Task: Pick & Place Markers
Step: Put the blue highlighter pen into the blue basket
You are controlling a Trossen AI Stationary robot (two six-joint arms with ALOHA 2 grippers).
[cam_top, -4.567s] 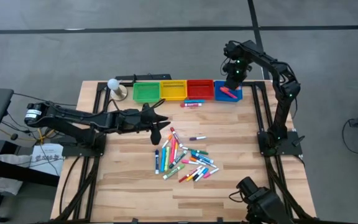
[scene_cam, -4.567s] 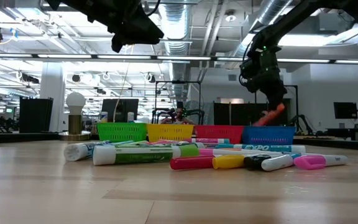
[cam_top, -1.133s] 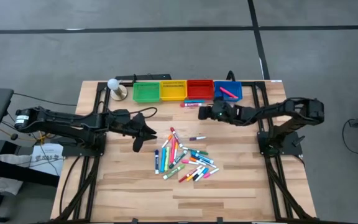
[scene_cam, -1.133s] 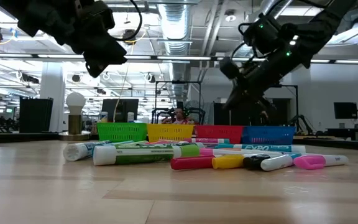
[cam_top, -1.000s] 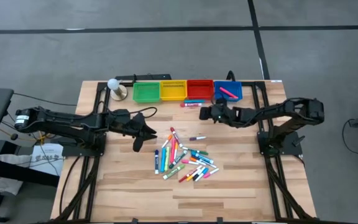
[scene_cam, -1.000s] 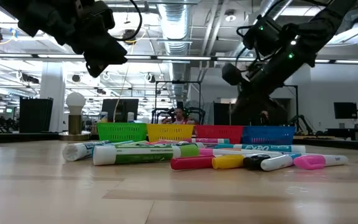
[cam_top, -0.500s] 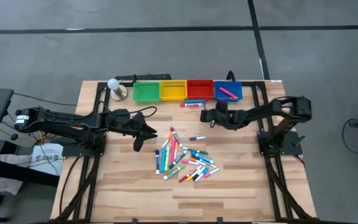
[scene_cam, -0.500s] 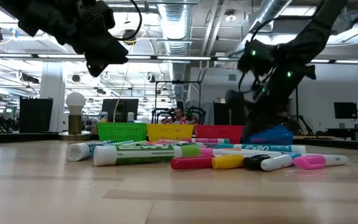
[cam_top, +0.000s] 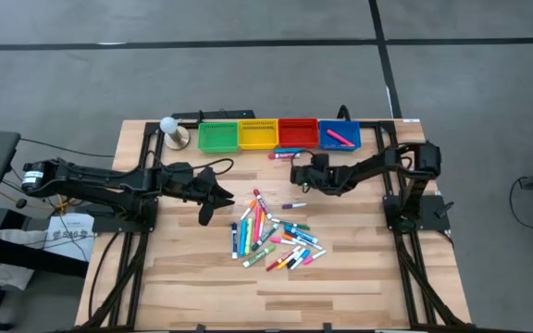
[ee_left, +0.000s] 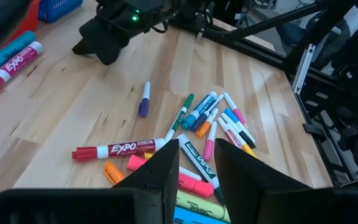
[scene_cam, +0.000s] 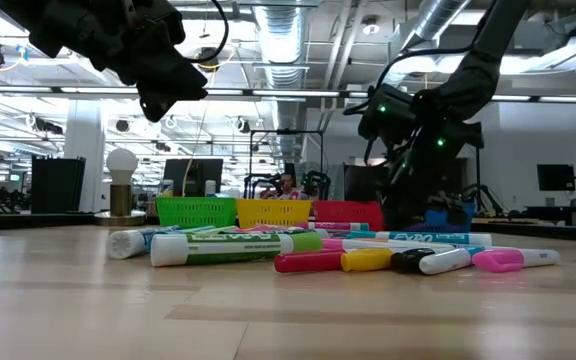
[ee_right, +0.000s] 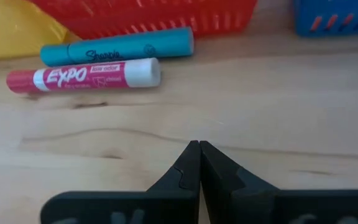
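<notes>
Several capped markers [cam_top: 271, 231] lie in a loose pile at the table's middle, and the left wrist view also shows the pile [ee_left: 210, 134]. A small purple marker [cam_top: 294, 204] lies apart beyond the pile. A teal marker [ee_right: 117, 45] and a pink-and-white marker [ee_right: 82, 77] lie side by side before the red bin [cam_top: 298, 132]. One pink marker [cam_top: 339, 137] rests in the blue bin [cam_top: 352, 141]. My right gripper [ee_right: 199, 152] is shut and empty, low over bare wood near those two markers. My left gripper [ee_left: 197, 163] hangs open, high, left of the pile.
Green [cam_top: 216, 137] and yellow [cam_top: 257, 135] bins stand with the red and blue ones in a row at the far edge. A white bulb on a stand [cam_top: 170, 128] is left of them. Bare wood lies near and left of the pile.
My right gripper has sunk toward the table and tipped less steeply downward, coming a little toward the near edge, close to the two markers before the red bin. It has shut. The markers have not moved.
</notes>
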